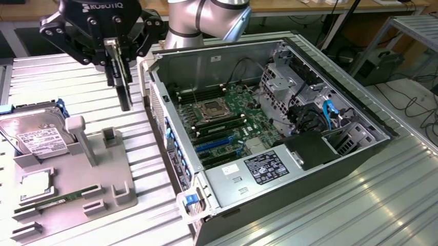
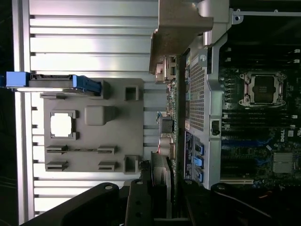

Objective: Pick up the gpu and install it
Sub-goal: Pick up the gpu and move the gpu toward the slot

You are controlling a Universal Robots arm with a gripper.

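I have my gripper (image 1: pixel 118 57) pinching the gpu (image 1: pixel 124 95) by its upper edge, on the exterior view's left of the computer case (image 1: pixel 205 64); I judge it light, stiff and fragile.

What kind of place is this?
Probably a robotics lab bench for computer assembly: an open computer case, a grey fixture holding parts, and the gripper holding the gpu over a ribbed metal table.

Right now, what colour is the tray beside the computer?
Plain grey tray, clearest in the wrist view.

the thin flat dark gpu card (image 1: pixel 124 100) hangs edge-on, its top hidden between the black gripper's (image 1: pixel 118 77) fingers.
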